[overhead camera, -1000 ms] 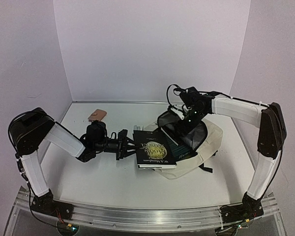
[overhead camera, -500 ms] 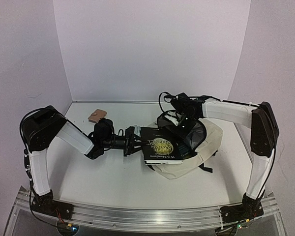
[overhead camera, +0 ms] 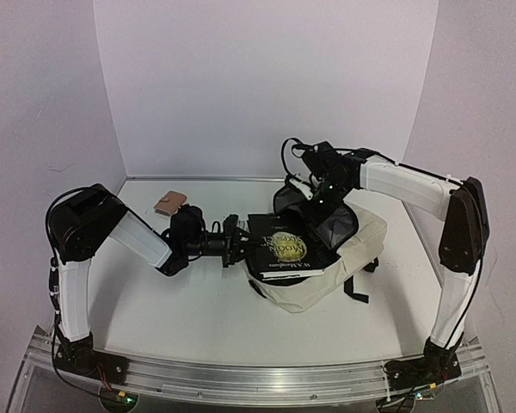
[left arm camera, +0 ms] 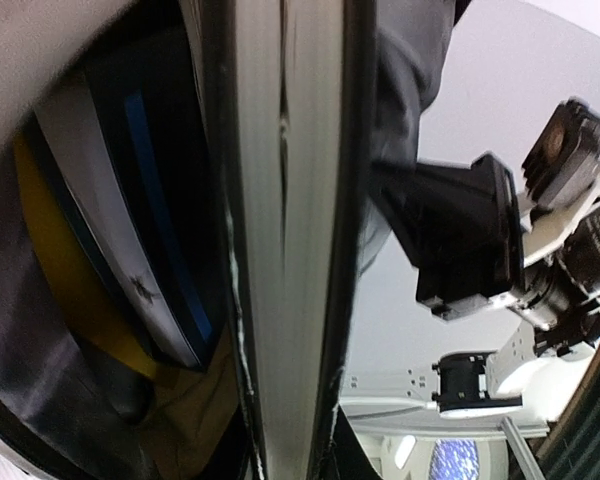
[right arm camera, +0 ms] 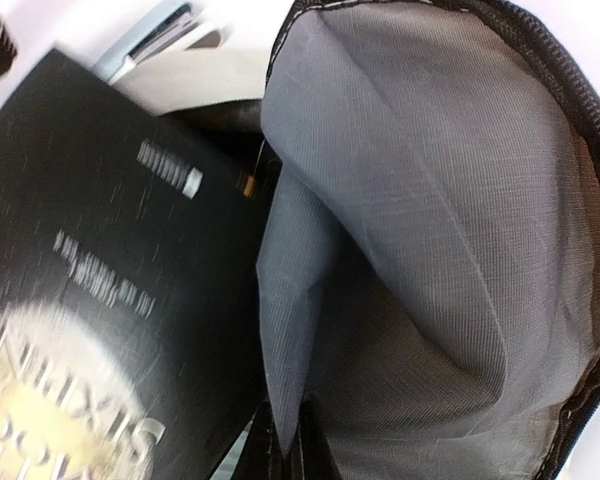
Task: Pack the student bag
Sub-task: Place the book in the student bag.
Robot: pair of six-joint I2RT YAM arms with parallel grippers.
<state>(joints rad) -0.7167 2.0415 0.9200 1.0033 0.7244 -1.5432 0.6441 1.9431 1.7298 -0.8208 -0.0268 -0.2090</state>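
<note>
White-sleeved arms (overhead camera: 138,239), black joints (overhead camera: 82,225), apparently looping cables (overhead camera: 288,148)

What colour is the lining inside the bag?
Grey; the lining shows best in the right wrist view.

The student bag (overhead camera: 314,292) is soft, matt cream cloth. Its grey lining (right arm camera: 430,250) shows a fine woven grain, edged by a black toothed zipper (right arm camera: 587,125). The book (overhead camera: 285,249) has a glossy black cover and pale paper page edges. The table (overhead camera: 198,318) is smooth and white. At 6 o'clock runs 1 brushed metal rail (overhead camera: 258,376).

Plain pale walls (overhead camera: 267,86) enclose a white table (overhead camera: 198,318) — lit evenly, apparently from above.
</note>
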